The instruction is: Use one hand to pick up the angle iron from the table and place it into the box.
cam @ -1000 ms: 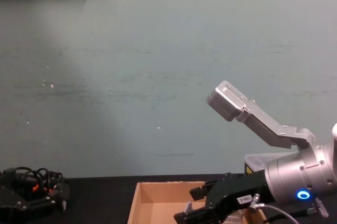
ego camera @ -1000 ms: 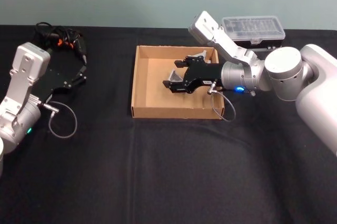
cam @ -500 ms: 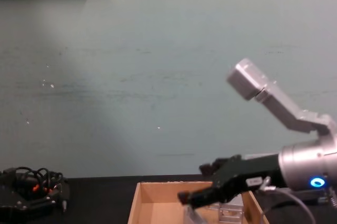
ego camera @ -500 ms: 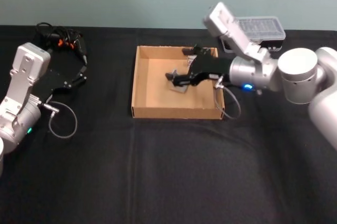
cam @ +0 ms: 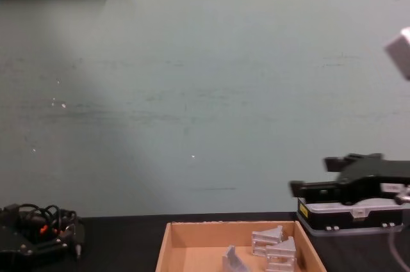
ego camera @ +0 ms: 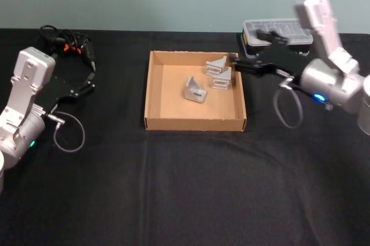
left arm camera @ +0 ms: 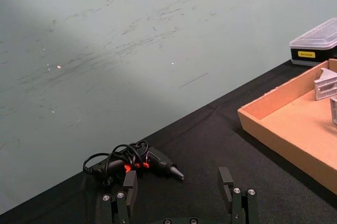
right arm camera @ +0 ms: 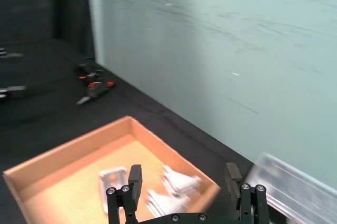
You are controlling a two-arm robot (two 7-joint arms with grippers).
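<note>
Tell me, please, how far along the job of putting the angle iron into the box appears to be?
Done: three angle irons lie inside the box. In hand: nothing; the right gripper is open and empty, past the box's right wall near the black plastic case. The left gripper is open, idle by the drill. Left: I see no angle iron on the table.

Three angle irons inside tan box, table.

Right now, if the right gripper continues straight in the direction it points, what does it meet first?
The right gripper, open, points toward the robot's left above the box. It seems higher than the three angle irons, so the way looks free, though depth is unclear.
</note>
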